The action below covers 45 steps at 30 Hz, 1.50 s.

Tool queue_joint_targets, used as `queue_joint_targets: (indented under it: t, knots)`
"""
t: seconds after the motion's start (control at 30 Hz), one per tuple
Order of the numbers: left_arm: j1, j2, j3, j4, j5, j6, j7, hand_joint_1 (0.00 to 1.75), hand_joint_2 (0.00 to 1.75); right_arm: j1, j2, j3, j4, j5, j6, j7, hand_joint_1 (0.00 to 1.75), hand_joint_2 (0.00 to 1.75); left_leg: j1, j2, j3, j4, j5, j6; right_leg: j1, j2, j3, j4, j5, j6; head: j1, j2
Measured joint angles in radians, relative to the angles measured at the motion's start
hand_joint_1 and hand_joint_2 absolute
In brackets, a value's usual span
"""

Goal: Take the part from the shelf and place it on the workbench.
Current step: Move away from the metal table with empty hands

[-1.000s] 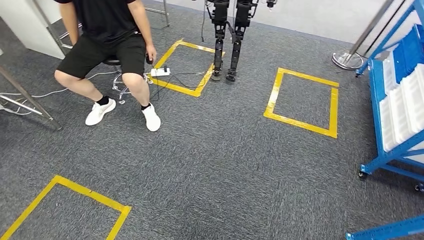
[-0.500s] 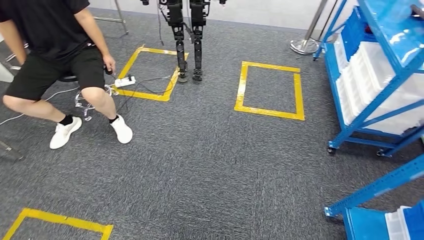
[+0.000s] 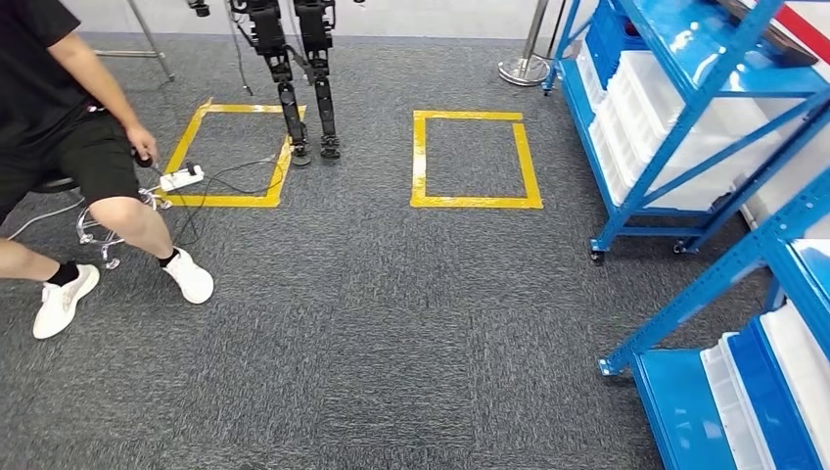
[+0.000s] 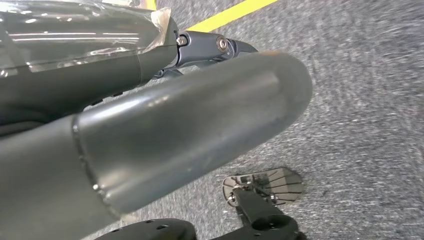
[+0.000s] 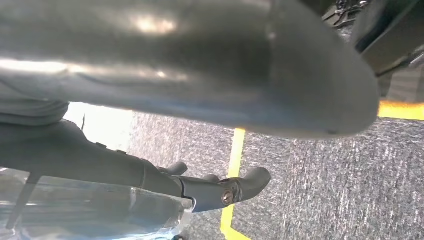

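Two blue shelf racks stand at the right of the head view. The farther blue rack carries white bins, and a dark flat thing lies on its top level. The nearer rack has white and blue trays low down. I cannot pick out the part itself. In the left wrist view my left hand hangs over grey carpet, thumb and dark fingers stretched out, holding nothing. My right hand hangs the same way in the right wrist view, its fingers extended and empty.
A person sits on a stool at the left, feet on the carpet. Another robot's legs stand by a yellow tape square with a power strip. A second tape square lies ahead. A stanchion base stands beside the racks.
The camera has swung to the right: the person, the legs and the tape squares have slid left in the picture, and much more of the blue racks has come into sight.
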Motion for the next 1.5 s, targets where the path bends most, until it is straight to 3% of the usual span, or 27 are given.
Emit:
queue_joint_targets:
  t: [0.07, 0.13, 0.17, 0.2, 0.27, 0.33, 0.4, 0.43, 0.5, 0.57, 0.6, 0.67, 0.7, 0.8, 0.87, 0.9, 0.97, 1.03, 1.1, 1.17, 1.2, 1.27, 1.3, 1.37, 1.4, 1.43, 1.5]
  knots:
    - [-0.003, 0.0, -0.003, -0.001, -0.001, 0.007, 0.003, 0.0, 0.0, -0.002, 0.002, 0.001, 0.0, 0.004, 0.0, 0.0, 0.0, 0.0, -0.003, 0.018, 0.007, -0.001, -0.006, -0.015, 0.009, -0.015, 0.021, -0.042, 0.013, -0.014, -0.004, 0.0]
    - [-0.005, -0.001, -0.006, -0.001, -0.001, 0.012, 0.004, 0.0, 0.0, -0.001, 0.001, 0.002, 0.0, 0.006, 0.001, 0.0, 0.0, 0.0, 0.002, 0.034, 0.017, -0.005, -0.009, -0.028, 0.012, 0.009, 0.02, -0.046, 0.017, -0.033, -0.007, 0.0]
    - [-0.005, -0.002, -0.007, -0.001, -0.001, 0.012, 0.004, 0.0, 0.0, 0.0, 0.0, 0.002, 0.0, 0.007, 0.001, 0.0, 0.0, 0.0, 0.006, 0.026, 0.018, 0.001, -0.018, -0.034, 0.01, 0.02, 0.022, -0.048, 0.018, -0.041, -0.009, 0.0]
    - [-0.005, -0.003, -0.007, -0.001, -0.001, 0.012, 0.003, 0.0, 0.0, 0.001, 0.0, 0.002, 0.0, 0.008, 0.001, 0.0, 0.0, 0.0, 0.009, 0.005, 0.011, 0.023, -0.037, -0.038, 0.007, 0.031, 0.025, -0.051, 0.02, -0.05, -0.013, 0.0]
    - [-0.002, -0.003, -0.008, -0.001, -0.001, 0.012, 0.002, 0.0, 0.0, 0.002, 0.0, 0.002, 0.0, 0.01, 0.002, -0.001, 0.0, 0.0, 0.011, -0.057, -0.036, 0.13, -0.1, -0.038, 0.006, 0.052, 0.029, -0.053, 0.022, -0.065, -0.019, 0.0]
    - [0.006, -0.002, -0.008, -0.001, 0.0, 0.005, -0.001, 0.0, 0.0, 0.001, 0.001, 0.002, 0.0, 0.012, 0.006, -0.004, 0.0, 0.0, 0.011, -0.086, -0.097, 0.248, -0.147, -0.035, 0.014, 0.078, 0.03, -0.053, 0.022, -0.073, -0.02, 0.0]
    - [0.013, 0.0, -0.008, -0.001, 0.0, -0.005, -0.007, 0.0, 0.0, 0.003, 0.002, 0.002, 0.0, 0.014, 0.008, -0.007, 0.0, 0.0, 0.01, -0.093, -0.112, 0.259, -0.126, -0.029, 0.021, 0.107, 0.032, -0.052, 0.021, -0.073, -0.02, 0.0]
    - [0.015, 0.002, -0.008, -0.001, 0.0, -0.007, -0.01, 0.0, 0.0, 0.004, 0.003, 0.002, 0.0, 0.015, 0.009, -0.007, 0.0, 0.0, 0.01, -0.098, -0.095, 0.214, -0.091, -0.025, 0.022, 0.121, 0.034, -0.052, 0.021, -0.073, -0.02, 0.0]
    - [0.016, 0.006, -0.008, -0.001, 0.0, -0.01, -0.015, 0.0, 0.0, 0.004, 0.004, 0.002, 0.0, 0.017, 0.009, -0.007, 0.0, 0.0, 0.01, -0.132, -0.043, 0.089, -0.023, -0.016, 0.025, 0.146, 0.035, -0.05, 0.021, -0.072, -0.02, 0.0]
    - [0.016, 0.01, -0.008, -0.001, -0.001, -0.011, -0.016, 0.0, 0.0, 0.002, 0.006, 0.003, 0.0, 0.017, 0.009, -0.007, 0.0, 0.0, 0.006, -0.161, -0.015, 0.021, -0.001, -0.011, 0.025, 0.165, 0.03, -0.049, 0.023, -0.065, -0.019, 0.0]
    - [0.016, 0.011, -0.008, -0.001, -0.001, -0.011, -0.017, 0.0, 0.0, 0.002, 0.008, 0.003, 0.0, 0.018, 0.009, -0.007, 0.0, 0.0, 0.002, -0.161, -0.013, 0.015, -0.003, -0.009, 0.024, 0.174, 0.026, -0.049, 0.025, -0.058, -0.019, 0.0]
    - [0.017, 0.011, -0.008, -0.001, -0.001, -0.012, -0.017, 0.0, 0.0, 0.005, 0.009, 0.003, 0.0, 0.018, 0.009, -0.007, 0.0, 0.0, -0.002, -0.139, -0.007, 0.002, 0.006, 0.004, 0.021, 0.18, 0.017, -0.05, 0.027, -0.045, -0.019, 0.0]
    - [0.017, 0.011, -0.008, -0.001, -0.001, -0.012, -0.018, 0.0, 0.0, 0.007, 0.009, 0.003, 0.0, 0.018, 0.009, -0.007, 0.0, 0.0, -0.002, -0.127, -0.002, -0.008, 0.011, 0.012, 0.023, 0.162, 0.008, -0.038, 0.021, -0.042, -0.019, 0.0]
    - [0.018, 0.012, -0.008, -0.001, -0.001, -0.012, -0.018, 0.0, 0.0, 0.004, 0.01, 0.003, 0.0, 0.018, 0.009, -0.007, 0.0, 0.0, -0.004, -0.085, 0.006, -0.026, 0.021, 0.025, 0.023, 0.081, -0.069, 0.112, -0.052, -0.047, -0.011, 0.0]
    - [0.02, 0.012, -0.008, -0.001, 0.0, -0.012, -0.017, 0.0, 0.0, 0.003, 0.01, 0.003, 0.0, 0.018, 0.009, -0.007, 0.0, 0.0, -0.006, -0.055, 0.005, -0.026, 0.02, 0.026, 0.016, 0.066, -0.121, 0.214, -0.088, -0.041, -0.009, 0.0]
    - [0.021, 0.012, -0.008, -0.001, 0.0, -0.012, -0.016, 0.0, 0.0, 0.004, 0.01, 0.003, 0.0, 0.018, 0.009, -0.006, 0.0, 0.0, -0.006, -0.041, 0.005, -0.026, 0.018, 0.024, 0.012, 0.063, -0.122, 0.218, -0.084, -0.032, -0.009, 0.0]
    - [0.021, 0.012, -0.008, -0.001, -0.001, -0.012, -0.015, 0.0, 0.0, 0.006, 0.01, 0.003, 0.0, 0.019, 0.009, -0.004, 0.0, 0.0, -0.004, -0.019, 0.008, -0.025, 0.015, 0.019, 0.003, 0.045, -0.067, 0.118, -0.042, -0.009, -0.009, 0.0]
    - [0.022, 0.012, -0.008, -0.001, -0.001, -0.012, -0.015, 0.0, 0.0, 0.004, 0.01, 0.003, 0.0, 0.021, 0.009, -0.002, 0.0, 0.0, -0.006, 0.002, 0.015, -0.023, 0.007, 0.006, 0.0, -0.001, 0.005, -0.011, 0.001, -0.001, -0.007, 0.0]
    - [0.023, 0.013, -0.008, -0.001, -0.001, -0.012, -0.015, 0.0, 0.0, 0.0, 0.013, 0.004, 0.0, 0.022, 0.009, -0.001, 0.0, 0.0, -0.008, 0.022, 0.025, -0.021, -0.002, -0.009, 0.006, -0.02, 0.032, -0.057, 0.017, -0.013, -0.01, 0.0]
    - [0.022, 0.012, -0.008, -0.001, -0.002, -0.012, -0.015, 0.0, 0.0, 0.001, 0.012, 0.004, 0.0, 0.023, 0.009, -0.002, 0.0, 0.0, -0.001, 0.037, 0.035, -0.021, -0.01, -0.023, 0.008, 0.005, 0.033, -0.058, 0.02, -0.031, -0.013, 0.0]
    - [0.021, 0.012, -0.008, -0.001, -0.002, -0.012, -0.015, 0.0, 0.0, 0.003, 0.011, 0.003, 0.0, 0.023, 0.009, -0.003, 0.0, 0.0, 0.004, 0.023, 0.035, -0.011, -0.02, -0.028, 0.007, 0.016, 0.034, -0.06, 0.02, -0.04, -0.013, 0.0]
    - [0.021, 0.011, -0.008, -0.001, -0.003, -0.013, -0.015, 0.0, 0.0, 0.003, 0.01, 0.003, 0.0, 0.023, 0.009, -0.004, 0.0, 0.0, 0.011, -0.034, 0.007, 0.06, -0.07, -0.034, 0.003, 0.037, 0.039, -0.062, 0.024, -0.059, -0.016, 0.0]
    - [0.023, 0.011, -0.008, -0.001, -0.004, -0.013, -0.015, 0.0, 0.0, 0.003, 0.01, 0.003, 0.0, 0.023, 0.009, -0.006, 0.0, 0.0, 0.011, -0.063, -0.023, 0.123, -0.105, -0.032, 0.007, 0.048, 0.038, -0.062, 0.024, -0.065, -0.018, 0.0]
    - [0.029, 0.011, -0.008, -0.001, -0.006, -0.013, -0.014, 0.0, 0.0, 0.003, 0.011, 0.003, 0.0, 0.023, 0.009, -0.008, 0.0, 0.0, 0.01, -0.087, -0.087, 0.245, -0.151, -0.029, 0.014, 0.075, 0.036, -0.062, 0.026, -0.072, -0.019, 0.0]
    - [0.031, 0.011, -0.008, -0.001, -0.008, -0.014, -0.013, 0.0, 0.0, 0.004, 0.012, 0.003, 0.0, 0.023, 0.009, -0.009, 0.0, 0.0, 0.01, -0.09, -0.103, 0.268, -0.148, -0.026, 0.016, 0.09, 0.037, -0.062, 0.026, -0.073, -0.019, 0.0]
    - [0.032, 0.011, -0.008, -0.001, -0.009, -0.014, -0.012, 0.0, 0.0, 0.005, 0.012, 0.003, 0.0, 0.023, 0.009, -0.01, 0.0, 0.0, 0.01, -0.093, -0.102, 0.253, -0.124, -0.024, 0.018, 0.105, 0.038, -0.061, 0.026, -0.073, -0.019, 0.0]
    - [0.033, 0.012, -0.008, -0.001, -0.012, -0.014, -0.011, 0.0, 0.0, 0.007, 0.013, 0.003, 0.0, 0.023, 0.009, -0.01, 0.0, 0.0, 0.011, -0.119, -0.057, 0.138, -0.047, -0.016, 0.019, 0.131, 0.041, -0.06, 0.027, -0.072, -0.019, 0.0]
